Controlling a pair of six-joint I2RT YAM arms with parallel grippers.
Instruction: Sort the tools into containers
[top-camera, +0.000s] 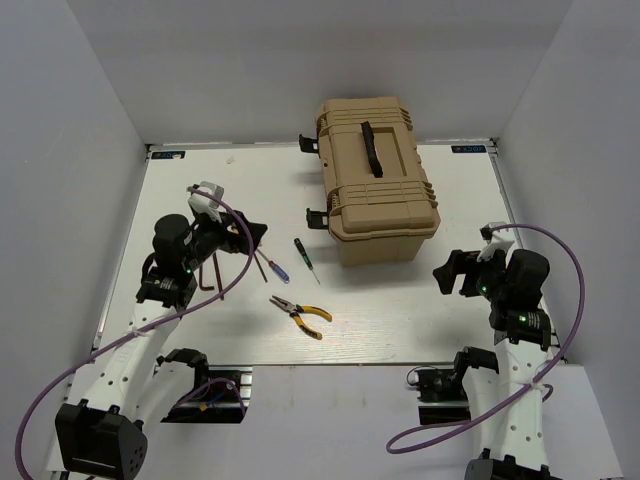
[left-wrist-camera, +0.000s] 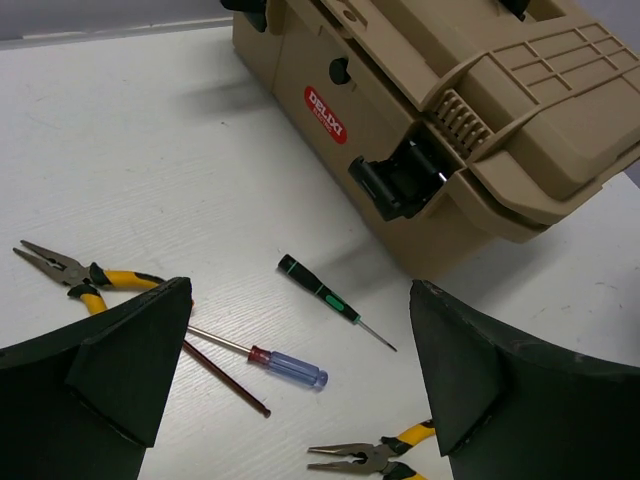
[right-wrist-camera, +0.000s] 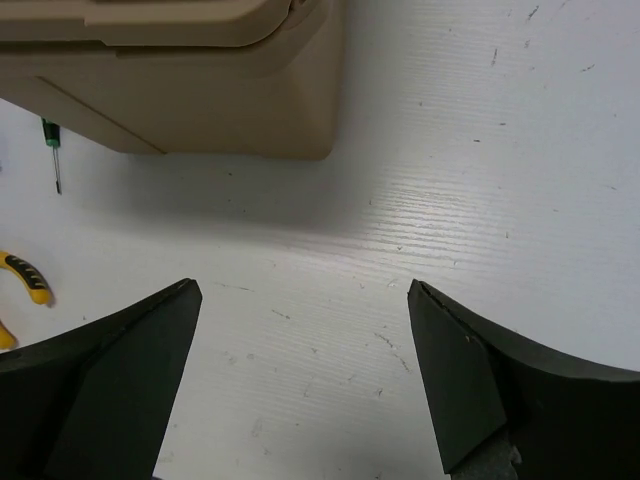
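Observation:
The tools lie on the white table left of a closed tan toolbox (top-camera: 375, 180). There is a green-and-black screwdriver (top-camera: 305, 258) (left-wrist-camera: 325, 295), a blue-and-red screwdriver (top-camera: 275, 268) (left-wrist-camera: 285, 365), a thin dark rod-like key (left-wrist-camera: 225, 378), and a dark L-shaped hex key (top-camera: 208, 272). Yellow-handled pliers (top-camera: 300, 315) (left-wrist-camera: 378, 458) lie nearer the front. A second pair of pliers (left-wrist-camera: 70, 272) shows in the left wrist view. My left gripper (top-camera: 248, 235) (left-wrist-camera: 300, 290) hovers open over the screwdrivers, holding nothing. My right gripper (top-camera: 450, 272) (right-wrist-camera: 303, 287) is open over bare table right of the toolbox.
The toolbox (left-wrist-camera: 450, 110) (right-wrist-camera: 200, 80) has its lid down, a black handle on top and black latches on its sides. White walls enclose the table on three sides. A purple cable loops off each arm.

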